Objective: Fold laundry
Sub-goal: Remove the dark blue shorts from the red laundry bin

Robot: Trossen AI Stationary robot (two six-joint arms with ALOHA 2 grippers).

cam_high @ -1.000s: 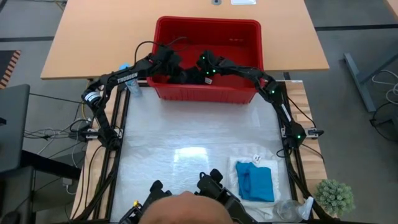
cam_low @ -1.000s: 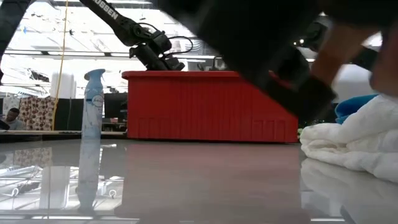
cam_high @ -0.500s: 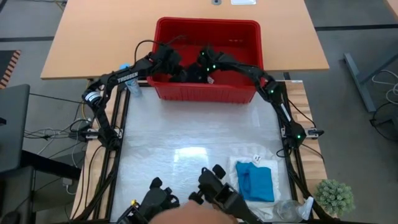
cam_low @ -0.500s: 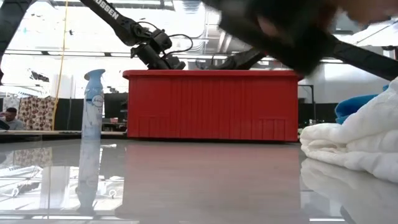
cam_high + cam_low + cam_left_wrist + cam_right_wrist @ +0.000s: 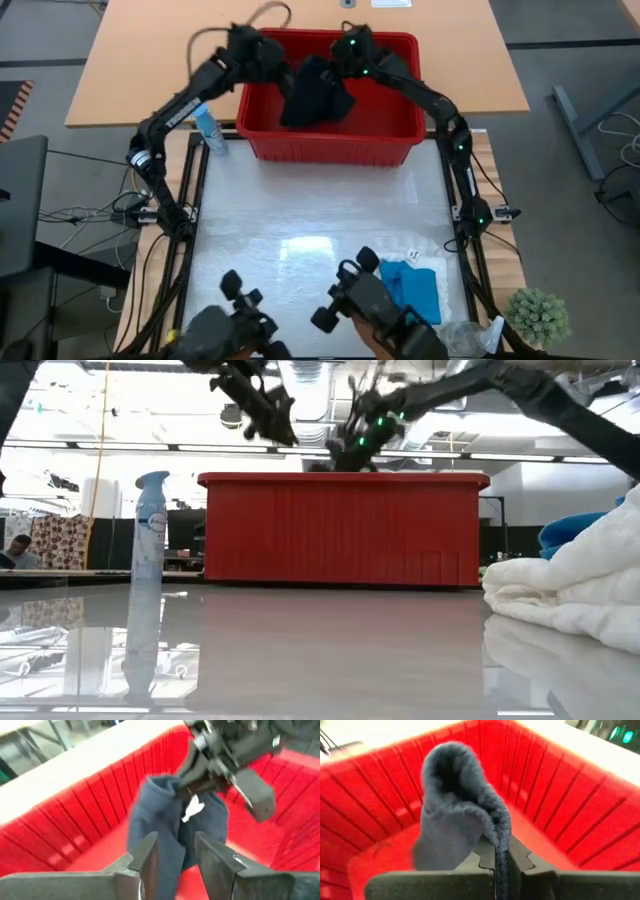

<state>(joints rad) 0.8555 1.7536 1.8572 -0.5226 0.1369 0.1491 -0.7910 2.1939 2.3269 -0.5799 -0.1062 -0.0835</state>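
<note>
A dark navy garment (image 5: 315,92) hangs over the red basket (image 5: 400,135) at the table's far edge, hanging from my right gripper alone. My left gripper (image 5: 283,72) is part open and my right gripper (image 5: 342,68) has its right side, shut on it. In the low view both grippers stand above the basket rim (image 5: 340,478). The cream-white cloth (image 5: 385,268) lies folded at the near right of the table, and the turquoise garment (image 5: 412,292) lies on top of it. My left gripper has nothing between its two fingers (image 5: 147,855), slanting down from the table's left side. The cloth hangs below into the basket; I cannot tell whether its lower end touches the floor. My right gripper pinches a thick ribbed edge of the garment (image 5: 501,840) between its two fingers, slanting down from the table's right side. The cloth arches up in a loop (image 5: 455,780) beyond the fingers and falls away into the basket.
A spray bottle (image 5: 208,130) stands at the basket's left corner. Dark control handles (image 5: 370,305) reach over the table's near edge beside the folded pile. A small plant (image 5: 538,315) sits off the near right corner. The shiny table middle (image 5: 300,210) is bare.
Both grippers have risen from inside the basket to above its rim, mostly in the last half second. The dark garment has come up with them from the basket's bottom and now hangs from the right one.
</note>
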